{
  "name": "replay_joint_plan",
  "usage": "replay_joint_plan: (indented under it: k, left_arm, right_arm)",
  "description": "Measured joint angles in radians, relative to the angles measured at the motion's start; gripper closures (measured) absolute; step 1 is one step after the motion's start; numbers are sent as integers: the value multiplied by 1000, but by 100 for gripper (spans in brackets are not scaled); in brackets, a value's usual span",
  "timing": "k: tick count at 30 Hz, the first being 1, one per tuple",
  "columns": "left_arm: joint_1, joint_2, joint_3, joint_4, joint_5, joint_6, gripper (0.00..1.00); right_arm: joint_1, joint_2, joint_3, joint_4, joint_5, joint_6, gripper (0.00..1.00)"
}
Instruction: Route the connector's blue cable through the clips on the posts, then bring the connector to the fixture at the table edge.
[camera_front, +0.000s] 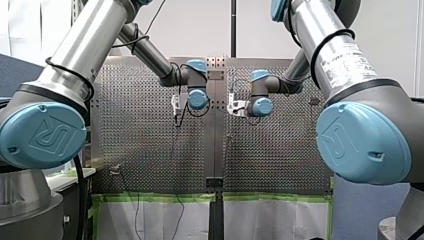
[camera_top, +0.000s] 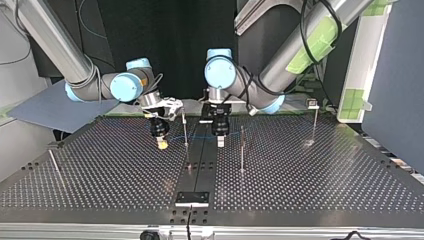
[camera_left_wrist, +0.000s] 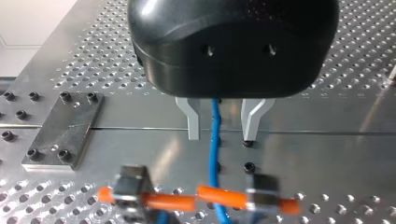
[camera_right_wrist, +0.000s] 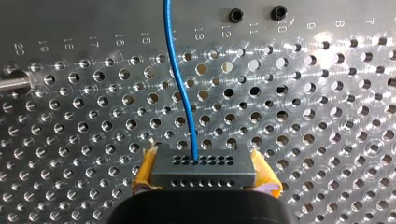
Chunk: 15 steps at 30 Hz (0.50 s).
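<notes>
Your right hand (camera_right_wrist: 204, 161) is closed on the connector (camera_right_wrist: 203, 172), a dark grey block with two rows of small holes, clamped between yellow pads (camera_right_wrist: 145, 170). The blue cable (camera_right_wrist: 180, 84) leaves the block's upper row and snakes away ahead of the hand over the perforated worktop (camera_right_wrist: 327, 116). Engraved there, along a row of holes, you can read numbers running from 20 to 7.

Your left hand (camera_left_wrist: 220, 135) stands open, its metal fingers (camera_left_wrist: 190, 119) apart with the cable running between them, touching neither. Beside it a dark plate (camera_left_wrist: 63, 133) is bolted to the worktop.

In the top view both hands hang low over the middle of the worktop, the cable strung between them past a thin post (camera_top: 185, 127). The fixture (camera_top: 192, 198) sits at the near edge, well apart from the connector.

In the front view the blue joint caps (camera_front: 42, 135) carry the UR mark. The label (camera_front: 345, 62) on your right arm is too small to read.
</notes>
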Motion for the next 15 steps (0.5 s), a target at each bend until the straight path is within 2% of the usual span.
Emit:
replay_joint_plan:
  k: [8, 9, 13, 15]
  left_arm:
    - [5, 0, 24, -39, 15, -8, 55]
    - [6, 0, 26, -43, 16, -8, 59]
    - [8, 0, 30, -58, 19, -10, 65]
    - [9, 0, 31, -61, 18, -10, 78]
  right_arm:
    - [1, 0, 0, 2, -1, 0, 100]
    - [1, 0, 0, 2, -1, 0, 100]
    - [1, 0, 0, 5, -1, 0, 100]
    - [2, 0, 0, 6, -1, 0, 100]
